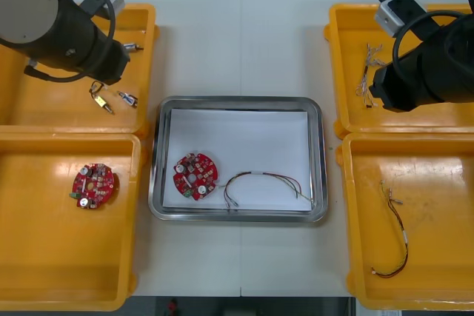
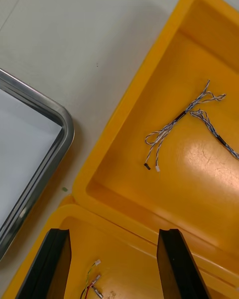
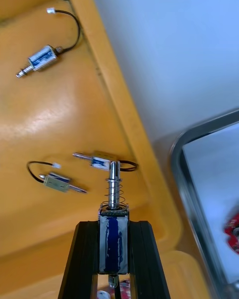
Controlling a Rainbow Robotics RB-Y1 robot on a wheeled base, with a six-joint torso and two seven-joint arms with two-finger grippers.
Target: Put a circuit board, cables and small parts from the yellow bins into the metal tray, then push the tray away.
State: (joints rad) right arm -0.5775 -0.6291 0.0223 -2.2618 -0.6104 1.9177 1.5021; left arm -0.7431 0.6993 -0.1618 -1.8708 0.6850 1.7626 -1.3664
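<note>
Your left arm [image 1: 63, 24] reaches over the far left bin [image 1: 44, 101], the yellow one at the far left corner of the bench [image 1: 244, 42]. The left pincer [image 3: 114, 227] points down into this bin and pinches a small metal part [image 3: 114, 184] between both fingers. The sprung pin of the part stands out beyond the fingertips, near the bin wall that faces the metal tray [image 1: 237, 103]. Three other small parts [image 3: 57, 182] lie on the bin floor beyond it.

Your right arm [image 1: 433, 64] hangs over the far right bin [image 1: 348, 20], at the far right corner of the bench. The right pincer [image 2: 114, 241] is spread wide with nothing between its fingers, above the floor of this bin. A twisted blue and white cable [image 2: 184, 124] lies in the far right bin, and a red and yellow cable [image 1: 396, 234] lies in the near right one.

The tray stands at the middle of the bench, between the bins, and is white inside. A circuit board [image 1: 195, 175] lies toward its near left corner, with a second red and yellow cable [image 1: 263, 181] just beside it. Another circuit board [image 1: 95, 185] lies in the near left bin [image 1: 44, 257].
</note>
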